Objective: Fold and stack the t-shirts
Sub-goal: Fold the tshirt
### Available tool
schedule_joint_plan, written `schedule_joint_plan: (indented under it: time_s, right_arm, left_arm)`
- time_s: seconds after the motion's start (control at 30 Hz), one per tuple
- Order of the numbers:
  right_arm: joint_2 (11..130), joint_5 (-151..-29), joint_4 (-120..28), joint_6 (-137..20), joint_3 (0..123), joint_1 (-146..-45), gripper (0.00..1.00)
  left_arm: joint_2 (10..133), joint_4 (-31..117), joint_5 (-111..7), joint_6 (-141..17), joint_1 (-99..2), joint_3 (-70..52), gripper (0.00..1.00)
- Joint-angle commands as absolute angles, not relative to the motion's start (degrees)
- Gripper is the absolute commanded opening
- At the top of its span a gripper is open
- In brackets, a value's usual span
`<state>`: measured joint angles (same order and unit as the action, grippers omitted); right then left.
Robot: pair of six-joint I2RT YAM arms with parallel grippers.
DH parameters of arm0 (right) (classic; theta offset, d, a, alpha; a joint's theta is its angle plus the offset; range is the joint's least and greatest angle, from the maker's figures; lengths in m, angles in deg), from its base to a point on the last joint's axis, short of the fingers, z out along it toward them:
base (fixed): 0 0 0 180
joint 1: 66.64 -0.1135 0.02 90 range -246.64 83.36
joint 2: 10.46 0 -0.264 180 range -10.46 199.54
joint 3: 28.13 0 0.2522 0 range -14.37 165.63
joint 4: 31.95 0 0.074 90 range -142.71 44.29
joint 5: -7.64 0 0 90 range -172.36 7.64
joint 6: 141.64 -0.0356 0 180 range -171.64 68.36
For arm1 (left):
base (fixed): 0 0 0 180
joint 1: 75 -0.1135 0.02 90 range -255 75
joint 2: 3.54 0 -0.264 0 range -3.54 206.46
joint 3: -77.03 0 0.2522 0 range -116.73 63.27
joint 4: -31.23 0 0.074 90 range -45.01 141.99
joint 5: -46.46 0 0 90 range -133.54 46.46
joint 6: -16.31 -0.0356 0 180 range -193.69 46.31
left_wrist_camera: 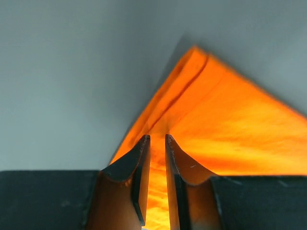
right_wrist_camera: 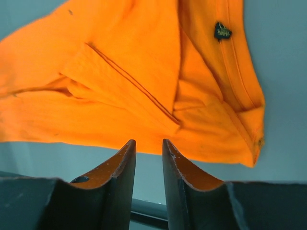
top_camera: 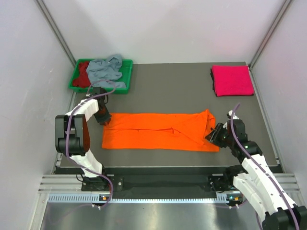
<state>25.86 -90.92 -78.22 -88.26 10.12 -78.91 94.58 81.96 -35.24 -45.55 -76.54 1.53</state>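
Observation:
A bright orange t-shirt (top_camera: 158,132) lies folded into a long band across the middle of the table. My left gripper (top_camera: 104,118) sits at its far left corner. In the left wrist view its jaws (left_wrist_camera: 157,137) stand slightly apart over the orange cloth (left_wrist_camera: 230,124), open. My right gripper (top_camera: 213,135) is at the shirt's right end. Its jaws (right_wrist_camera: 148,141) are open above the cloth, just inside its near edge. A magenta pink t-shirt (top_camera: 232,80) lies folded at the back right.
A green tray (top_camera: 125,76) at the back left holds a crumpled grey-blue shirt (top_camera: 105,69) and a dark red one (top_camera: 83,75). White walls close in the dark table (top_camera: 168,91) on three sides. A metal rail runs along the near edge.

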Motion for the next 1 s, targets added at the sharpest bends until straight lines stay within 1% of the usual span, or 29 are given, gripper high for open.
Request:
schedule_joint_plan:
  time_s: [0.0,0.17,0.27,0.37,0.47,0.57,0.67,0.8,0.93,0.97]
  right_arm:
    - [27.94,-89.92,-76.22,-88.82,14.54,-79.38,0.29]
    - [36.37,-92.11,-67.17,-88.29,15.16,-79.38,0.26]
    - [42.79,-94.22,-63.82,-87.85,16.39,-79.47,0.24]
    - [47.27,-93.35,-60.75,-87.07,15.96,-79.56,0.24]
    - [52.02,-88.0,-61.09,-84.18,17.09,-79.12,0.24]
    - [56.85,-87.37,-60.65,-82.49,18.06,-78.94,0.25]
    - [60.29,-87.72,-60.82,-82.32,19.2,-78.86,0.26]
    - [59.68,-85.71,-64.07,-82.32,21.57,-78.86,0.26]
    - [59.32,-84.91,-65.4,-80.82,24.3,-78.86,0.29]
    - [59.76,-85.26,-65.22,-79.95,25.17,-78.59,0.3]
  left_arm:
    - [93.14,82.35,-32.36,-45.74,-76.93,-3.43,0.24]
    - [93.92,80.86,-39.3,-44.78,-76.85,-6.87,0.25]
    - [96.29,79.27,-40.9,-44.51,-76.76,-6.87,0.25]
    - [99.9,79.01,-39.94,-44.42,-76.76,-7.22,0.25]
    - [103.15,79.97,-38.27,-44.86,-76.85,-7.48,0.25]
    - [105.87,82.07,-34.93,-44.69,-76.93,-8.97,0.25]
    - [104.49,83.31,-33.34,-45.29,-76.85,-11.26,0.24]
    - [99.13,83.05,-33.42,-46.88,-76.67,-13.01,0.26]
    - [93.94,80.78,-42.11,-48.38,-75.18,-13.29,0.28]
    - [92.36,79.46,-49.87,-48.29,-75.18,-12.68,0.29]
